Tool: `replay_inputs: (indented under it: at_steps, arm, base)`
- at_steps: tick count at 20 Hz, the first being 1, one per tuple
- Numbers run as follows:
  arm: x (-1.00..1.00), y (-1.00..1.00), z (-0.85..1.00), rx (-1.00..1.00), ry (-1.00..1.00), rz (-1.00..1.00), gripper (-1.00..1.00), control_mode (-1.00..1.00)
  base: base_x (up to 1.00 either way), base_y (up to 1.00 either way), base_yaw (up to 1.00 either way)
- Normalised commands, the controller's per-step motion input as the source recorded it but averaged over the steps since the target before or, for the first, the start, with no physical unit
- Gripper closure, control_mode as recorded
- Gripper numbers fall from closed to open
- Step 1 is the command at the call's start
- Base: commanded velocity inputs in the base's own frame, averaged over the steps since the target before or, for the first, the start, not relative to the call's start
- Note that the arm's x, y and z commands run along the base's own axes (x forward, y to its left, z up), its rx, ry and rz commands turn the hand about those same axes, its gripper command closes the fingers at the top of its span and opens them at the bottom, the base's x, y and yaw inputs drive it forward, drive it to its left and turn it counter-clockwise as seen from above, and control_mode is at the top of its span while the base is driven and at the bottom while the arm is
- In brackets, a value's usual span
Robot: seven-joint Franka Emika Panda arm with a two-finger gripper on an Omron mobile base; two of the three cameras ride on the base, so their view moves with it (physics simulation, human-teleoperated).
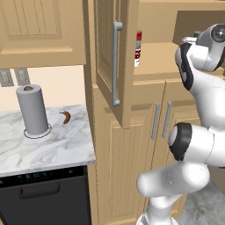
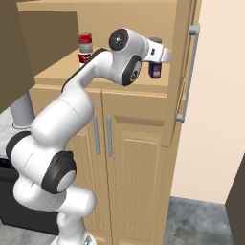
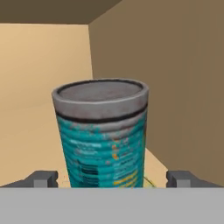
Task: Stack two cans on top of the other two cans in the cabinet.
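Gripper: the gripper [image 3: 112,178] stood wide, its two dark fingertips [image 3: 43,178] well out to either side of the teal can and clear of its wall; it gripped nothing.
Teal can: the teal can [image 3: 103,135] stood upright between the spread fingers, grey top uppermost, label facing the hand. From the hand camera I could not tell what it stood on.
Navy tin: the navy tin [image 2: 155,71] sat on the cabinet shelf just under the hand, near the open door; the grey top of the can above it showed over the hand.
Red-and-white cans: a stack of red-and-white cans [image 2: 85,48] stood further left on the same shelf, well apart from the tin; a strip of it [image 1: 138,48] showed past the door's edge in the left base view.
Cabinet: the cabinet [image 2: 119,81] was open, its panelled door [image 1: 110,57] swung out with the long grey handle [image 1: 116,63] upright.
Counter: a paper towel roll [image 1: 32,110] stood on the marble counter [image 1: 57,145], with a small brown banana [image 1: 66,116] lying near it.
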Motion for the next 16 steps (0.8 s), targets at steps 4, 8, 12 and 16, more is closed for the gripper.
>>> replay_inputs:
  at_steps: [4, 8, 12, 16]
  arm:
    - [-0.14, 0.24, -0.04, 0.0, 0.0, 0.0, -1.0, -1.0]
    - [-0.18, 0.25, -0.06, 0.0, 0.0, 0.0, -1.0, -1.0]
    - [-0.39, 0.19, -0.08, 0.0, 0.0, -0.01, -1.0, -1.0]
    - [-0.48, 0.22, -0.06, 0.0, 0.0, -0.03, -1.0, -1.0]
  base:
    - [0.0, 0.0, 0.0]
    - [0.0, 0.0, 0.0]
    - [0.0, 0.0, 0.0]
    - [0.0, 0.0, 0.0]
